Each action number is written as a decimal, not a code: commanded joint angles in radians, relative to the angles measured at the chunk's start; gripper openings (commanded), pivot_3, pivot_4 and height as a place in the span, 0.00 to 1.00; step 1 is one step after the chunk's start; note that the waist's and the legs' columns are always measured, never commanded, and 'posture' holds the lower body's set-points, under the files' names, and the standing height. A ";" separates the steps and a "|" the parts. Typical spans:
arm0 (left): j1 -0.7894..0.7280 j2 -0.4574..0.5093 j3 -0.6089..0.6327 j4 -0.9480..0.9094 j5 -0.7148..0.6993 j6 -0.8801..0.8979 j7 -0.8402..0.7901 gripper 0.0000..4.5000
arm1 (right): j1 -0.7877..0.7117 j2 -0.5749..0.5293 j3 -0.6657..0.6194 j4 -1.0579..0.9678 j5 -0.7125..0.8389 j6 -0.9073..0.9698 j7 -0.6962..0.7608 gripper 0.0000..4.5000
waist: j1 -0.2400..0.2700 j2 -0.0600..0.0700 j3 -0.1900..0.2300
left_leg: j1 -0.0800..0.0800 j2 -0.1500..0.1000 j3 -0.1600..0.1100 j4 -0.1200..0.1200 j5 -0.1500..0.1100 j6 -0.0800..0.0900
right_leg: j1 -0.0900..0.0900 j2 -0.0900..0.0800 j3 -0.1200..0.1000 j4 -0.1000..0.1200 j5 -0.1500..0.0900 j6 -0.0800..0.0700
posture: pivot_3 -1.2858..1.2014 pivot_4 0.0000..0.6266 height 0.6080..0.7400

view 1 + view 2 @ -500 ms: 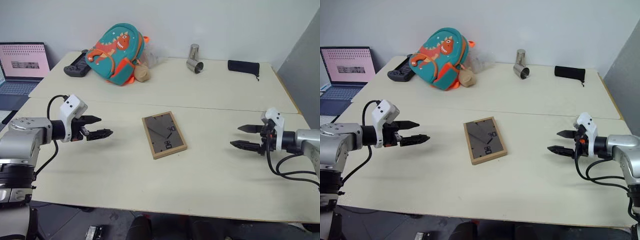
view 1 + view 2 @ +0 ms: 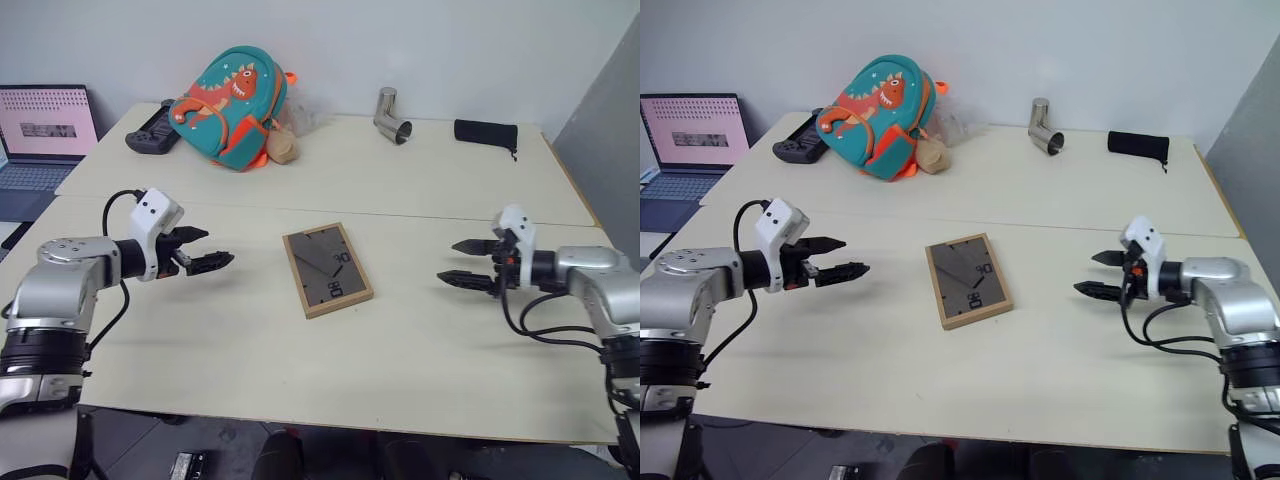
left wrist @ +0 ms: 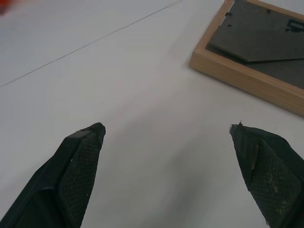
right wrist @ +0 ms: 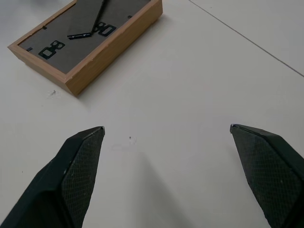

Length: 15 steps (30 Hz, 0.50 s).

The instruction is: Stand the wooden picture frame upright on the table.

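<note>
The wooden picture frame (image 2: 327,269) lies flat, face down, in the middle of the table (image 2: 250,340), its dark grey back panel and stand facing up. My left gripper (image 2: 212,251) hovers open to the frame's left, fingers pointing toward it with a gap of bare tabletop between. On the frame's right, my right gripper (image 2: 458,261) is open too and points at it from a similar distance. The frame's corner (image 3: 247,57) shows in the left wrist view, and its side edge (image 4: 90,45) in the right wrist view. Nothing sits between either pair of fingers.
A teal dinosaur backpack (image 2: 230,108), a black game controller (image 2: 153,130), metal cups (image 2: 392,117) and a black pouch (image 2: 486,131) lie on the far slab. An open laptop (image 2: 45,130) stands off the table's left. A seam (image 2: 400,215) crosses the tabletop behind the frame.
Both grippers have moved inward toward the frame, the right one more than the left. The frame has not moved.
</note>
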State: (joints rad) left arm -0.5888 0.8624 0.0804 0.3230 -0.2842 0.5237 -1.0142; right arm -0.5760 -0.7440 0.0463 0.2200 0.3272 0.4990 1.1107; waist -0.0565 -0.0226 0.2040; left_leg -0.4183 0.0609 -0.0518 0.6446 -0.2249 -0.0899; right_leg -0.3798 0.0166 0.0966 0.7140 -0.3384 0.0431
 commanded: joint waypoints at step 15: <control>-0.214 -0.257 -0.096 0.336 0.157 -0.310 0.103 0.08 | -0.154 0.263 0.105 0.246 -0.176 -0.249 -0.099 0.11 | 0.001 0.000 0.000 | -0.001 0.000 0.000 0.000 0.000 0.000 | -0.001 -0.001 -0.001 0.001 0.000 0.000 | 0.52 0.24 1.00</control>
State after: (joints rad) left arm -0.7703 0.6193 -0.0053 0.6402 -0.1411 0.2497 -0.9077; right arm -0.7201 -0.4993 0.1433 0.4888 0.1599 0.2696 1.0218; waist -0.0559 -0.0227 0.2039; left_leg -0.4193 0.0607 -0.0522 0.6448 -0.2246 -0.0902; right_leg -0.3809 0.0161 0.0955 0.7153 -0.3381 0.0428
